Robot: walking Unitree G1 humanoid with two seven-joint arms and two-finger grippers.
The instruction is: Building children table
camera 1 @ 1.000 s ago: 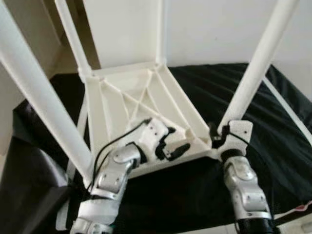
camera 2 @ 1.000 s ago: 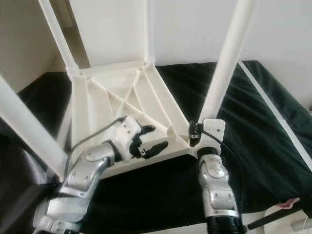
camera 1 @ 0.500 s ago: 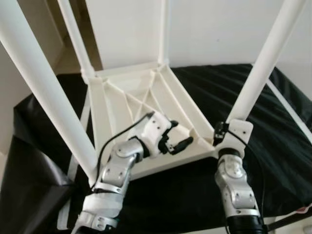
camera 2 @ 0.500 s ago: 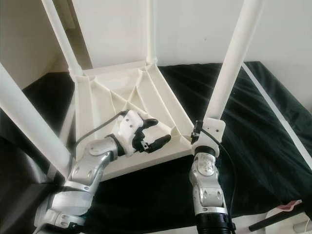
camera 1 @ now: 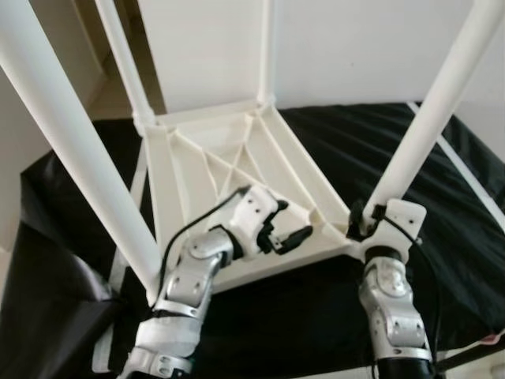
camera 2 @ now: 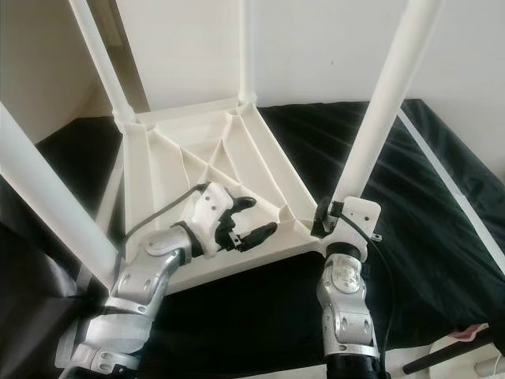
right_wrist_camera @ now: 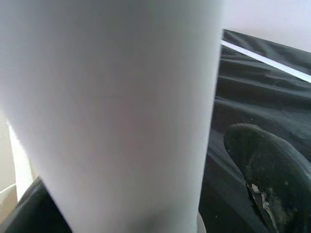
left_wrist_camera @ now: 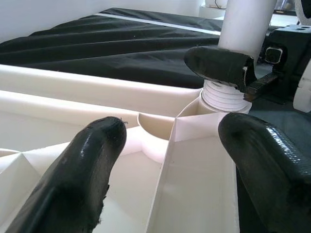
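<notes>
Item: children's table (camera 1: 229, 170), white plastic, lying upside down on a black cloth (camera 1: 355, 150) over the worktop, ribbed underside up. Four legs stood in its corner sockets, two near me and two at the far side. My right hand (camera 1: 361, 223) was at the foot of the near right leg (camera 1: 430, 118), low by the corner socket; the right wrist view showed that leg close in front of the camera with one black finger (right_wrist_camera: 269, 179) beside it, so I judged the hand open around the leg, as I could see a gap between that finger and the leg. My left hand (camera 1: 282, 235) hovered over the ribbed underside near that same corner, fingers apart and holding nothing; the left wrist view showed the leg's ribbed base seated in the socket (left_wrist_camera: 223, 94) ahead of them. Risks, as I judged them: the leg might not be fully seated or might bind if I turned it off-axis; a push at the base could slide the whole table on the loose cloth, as the left hand was not bracing it; the long leg could lever out of my grip.
</notes>
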